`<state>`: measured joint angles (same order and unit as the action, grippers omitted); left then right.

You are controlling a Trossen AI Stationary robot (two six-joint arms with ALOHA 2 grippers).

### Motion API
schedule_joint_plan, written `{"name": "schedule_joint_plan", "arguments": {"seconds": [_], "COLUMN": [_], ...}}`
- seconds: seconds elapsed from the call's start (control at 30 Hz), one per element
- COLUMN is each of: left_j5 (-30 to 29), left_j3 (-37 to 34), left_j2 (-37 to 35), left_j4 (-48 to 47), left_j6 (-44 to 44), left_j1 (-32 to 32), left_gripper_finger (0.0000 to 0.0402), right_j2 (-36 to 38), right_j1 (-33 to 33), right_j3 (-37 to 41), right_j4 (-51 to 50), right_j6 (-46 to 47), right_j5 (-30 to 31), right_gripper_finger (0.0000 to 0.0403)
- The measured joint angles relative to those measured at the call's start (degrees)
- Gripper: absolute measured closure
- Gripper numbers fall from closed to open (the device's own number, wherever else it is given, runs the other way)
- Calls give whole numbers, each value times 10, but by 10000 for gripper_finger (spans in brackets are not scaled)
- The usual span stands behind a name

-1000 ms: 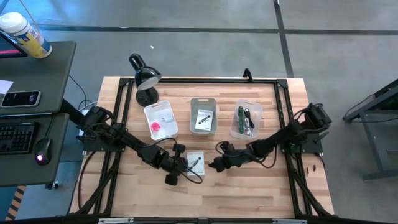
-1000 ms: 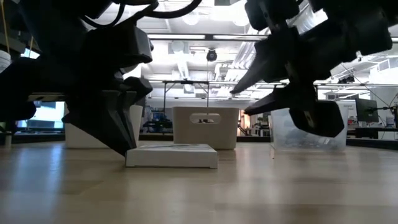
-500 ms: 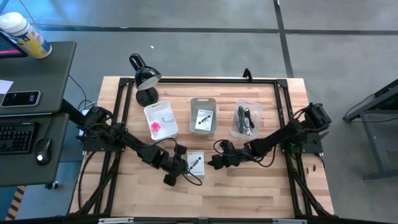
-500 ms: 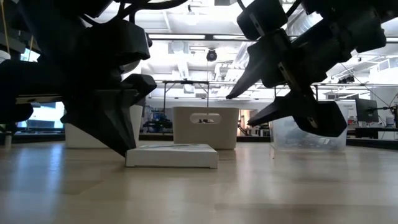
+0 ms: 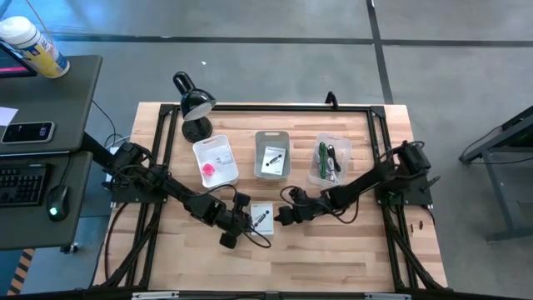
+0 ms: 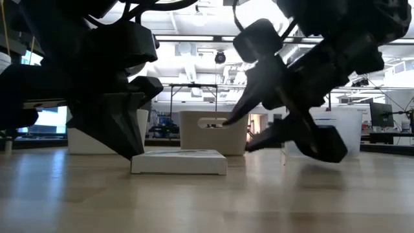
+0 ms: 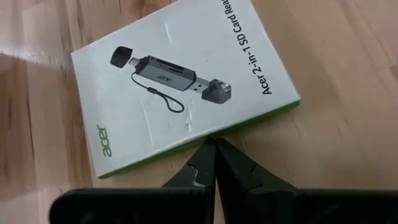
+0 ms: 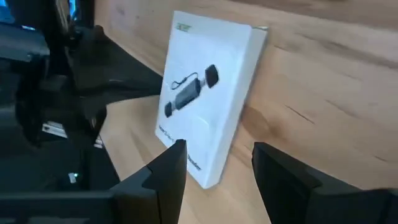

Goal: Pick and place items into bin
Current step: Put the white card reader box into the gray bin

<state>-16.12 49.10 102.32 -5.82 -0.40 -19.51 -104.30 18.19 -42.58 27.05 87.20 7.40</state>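
Right now your white flat packet [image 5: 261, 217] lies flat on the wooden table [image 5: 333, 258], between the left gripper [image 7: 215, 152], pressed together at its edge, and the right gripper [image 8: 214, 165], spread beside it; behind, three bins [image 5: 272, 155].

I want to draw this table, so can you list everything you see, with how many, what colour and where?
Packet on the table: one, white, between the two hands.
Packet in a bin: one, white, in the grey bin.
Bins: three; white bin, grey in the middle, clear bin on the right.
Pink cube: one, in the white bin.
Cords: green and black, in the clear bin.
Lamp: one, black, back left corner.
Left hand: shut, at the packet's edge.
Right hand: open, beside the packet.
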Motion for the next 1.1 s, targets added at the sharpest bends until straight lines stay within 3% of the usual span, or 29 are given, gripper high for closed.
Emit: {"name": "schedule_joint_plan", "arguments": {"seconds": [0.43, 1.1], "left_j5": [-1, -34], "left_j3": [0, 0], "left_j2": [0, -6], "left_j4": [4, 30], "left_j6": [1, -2], "left_j1": [0, 0], "left_gripper_finger": [402, 402], "right_j2": [-40, -65], "right_j1": [-6, -6], "right_j3": [-21, -67], "right_j4": [15, -46], "right_j6": [21, 14], "right_j5": [-13, -33], "right_gripper_finger": [237, 238]}}
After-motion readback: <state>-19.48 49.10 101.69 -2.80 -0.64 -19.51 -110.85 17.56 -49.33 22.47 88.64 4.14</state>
